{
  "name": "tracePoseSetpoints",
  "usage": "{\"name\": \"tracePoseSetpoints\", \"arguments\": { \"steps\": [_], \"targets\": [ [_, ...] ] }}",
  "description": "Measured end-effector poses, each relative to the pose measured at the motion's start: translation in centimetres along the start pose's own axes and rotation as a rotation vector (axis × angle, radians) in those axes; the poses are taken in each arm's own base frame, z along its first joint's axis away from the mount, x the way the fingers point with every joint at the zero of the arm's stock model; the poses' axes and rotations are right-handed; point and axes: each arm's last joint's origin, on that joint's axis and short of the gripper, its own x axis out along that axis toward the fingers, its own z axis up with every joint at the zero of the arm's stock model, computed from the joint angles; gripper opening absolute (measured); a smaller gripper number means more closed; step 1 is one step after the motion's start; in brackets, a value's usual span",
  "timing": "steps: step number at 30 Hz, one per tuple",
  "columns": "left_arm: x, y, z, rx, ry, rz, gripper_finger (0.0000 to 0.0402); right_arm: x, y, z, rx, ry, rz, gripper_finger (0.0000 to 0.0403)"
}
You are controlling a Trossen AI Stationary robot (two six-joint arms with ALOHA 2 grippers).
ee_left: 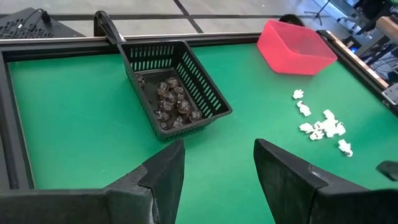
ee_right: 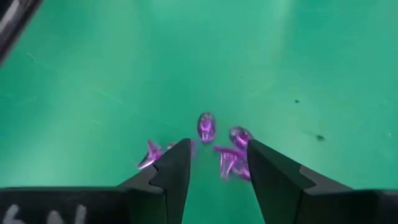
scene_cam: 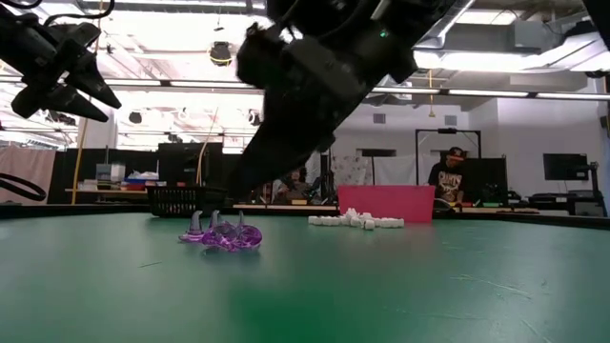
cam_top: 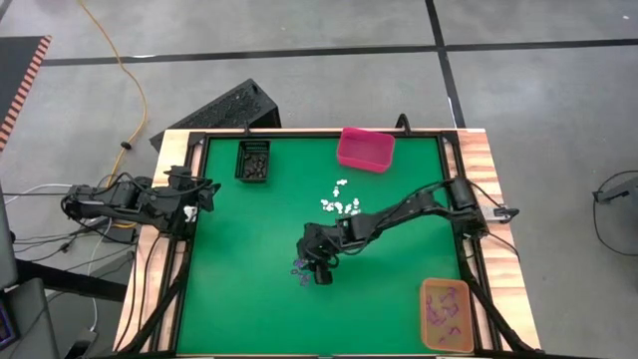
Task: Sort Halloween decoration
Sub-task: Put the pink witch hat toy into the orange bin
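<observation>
A small heap of purple Halloween trinkets (cam_top: 300, 269) (scene_cam: 221, 235) lies on the green mat near the table's middle. My right gripper (ee_right: 217, 152) (cam_top: 318, 272) slants down over the heap, open. Its fingers stand on either side of a few purple pieces (ee_right: 229, 155), a little above the mat, touching none of them. A cluster of white trinkets (cam_top: 339, 201) (ee_left: 323, 126) lies farther back on the mat. My left gripper (ee_left: 217, 158) (cam_top: 204, 192) waits open and raised at the table's left edge.
A black mesh bin (cam_top: 253, 161) (ee_left: 177, 87) holding dark trinkets stands at the far left. A pink bin (cam_top: 365, 149) (ee_left: 295, 45) stands at the far middle. An orange tray (cam_top: 446, 314) with purple pieces sits at the near right corner. People show in the room beyond the table.
</observation>
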Motion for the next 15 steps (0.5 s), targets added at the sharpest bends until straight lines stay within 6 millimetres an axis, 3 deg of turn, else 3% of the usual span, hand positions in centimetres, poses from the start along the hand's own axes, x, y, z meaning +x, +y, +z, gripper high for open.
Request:
{"name": "tracePoseSetpoints", "arguments": {
  "steps": [7,15],
  "targets": [
    [0.0,0.1,-0.1,-0.010,0.005,0.008,0.0183,1.9,-0.4,-0.4,-0.031,0.036,-0.005,0.0176],
    [0.0,0.1,-0.1,-0.012,0.002,0.011,0.0183,1.9,-0.7,-1.6,-0.015,0.159,-0.015,0.0171]
  ]
}}
